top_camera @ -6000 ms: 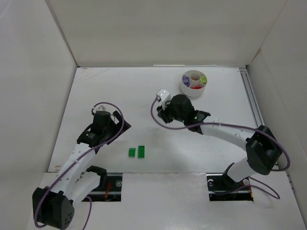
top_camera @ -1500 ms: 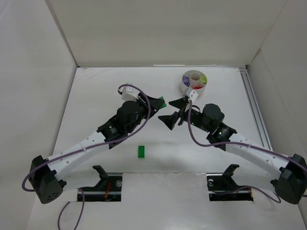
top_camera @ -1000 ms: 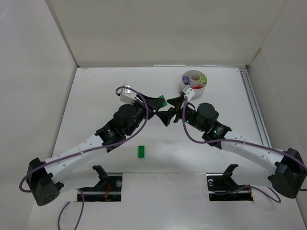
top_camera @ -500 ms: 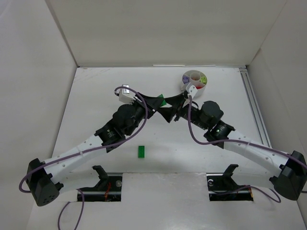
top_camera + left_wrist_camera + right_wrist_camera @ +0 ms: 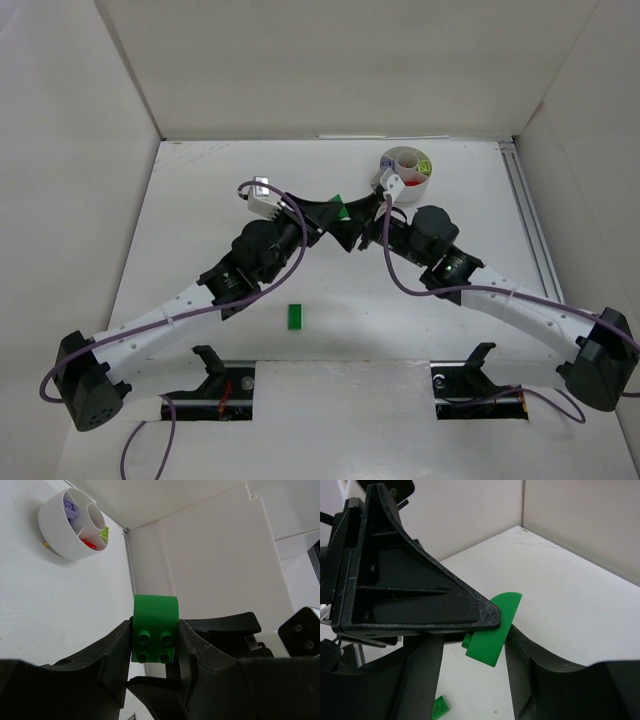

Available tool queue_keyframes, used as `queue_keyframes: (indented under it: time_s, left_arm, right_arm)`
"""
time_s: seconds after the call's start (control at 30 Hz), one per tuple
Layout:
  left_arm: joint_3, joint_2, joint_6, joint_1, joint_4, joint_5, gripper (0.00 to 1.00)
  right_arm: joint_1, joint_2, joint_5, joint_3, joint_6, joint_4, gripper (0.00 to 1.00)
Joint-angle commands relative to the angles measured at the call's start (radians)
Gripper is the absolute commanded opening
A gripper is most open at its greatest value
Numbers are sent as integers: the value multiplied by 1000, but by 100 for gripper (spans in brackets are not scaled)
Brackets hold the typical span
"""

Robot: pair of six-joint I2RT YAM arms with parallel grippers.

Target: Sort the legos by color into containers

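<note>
A green lego brick (image 5: 340,209) with a rounded end hangs above the table's middle, and my left gripper (image 5: 333,213) is shut on its sides. In the left wrist view the brick (image 5: 155,625) shows its studs between the pads. My right gripper (image 5: 356,222) reaches in from the right, one jaw on each side of that brick (image 5: 495,630). Its right finger (image 5: 530,655) touches the brick; a gap shows at the left finger (image 5: 422,675). The round white dish (image 5: 400,191) of containers stands just behind, holding lime (image 5: 424,167), red (image 5: 411,184) and purple (image 5: 69,507) legos.
A flat green lego plate (image 5: 295,316) lies on the table near the front, also low in the right wrist view (image 5: 439,707). White walls box the table in on three sides. A metal rail (image 5: 530,225) runs along the right edge.
My right gripper has risen to the brick held by my left gripper, and its jaws have narrowed around it. The left gripper has closed on the brick and lifted it up and back.
</note>
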Motion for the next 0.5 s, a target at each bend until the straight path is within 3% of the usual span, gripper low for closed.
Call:
queue_keyframes:
  time_s: [0.0,0.17,0.23,0.33,0.43,0.47]
  left_arm:
    - [-14,-35,15,-16,70,38,17]
    - [-14,-46,35,-16,79,38,19]
    - [-14,-46,35,-16,79,47,27]
    - [-14,-46,45,-16,79,47,41]
    - [-14,-46,45,-16,79,47,47]
    - [-14,-46,55,-16,79,47,56]
  right_arm:
    - [7,21,34,57,9,40,53]
    - [7,21,34,66,9,40,34]
    - [7,12,34,66,18,40,24]
    - [7,1,34,66,18,29,20]
    - [-2,1,24,66,18,20,15]
    - [-2,1,23,66,18,20,13]
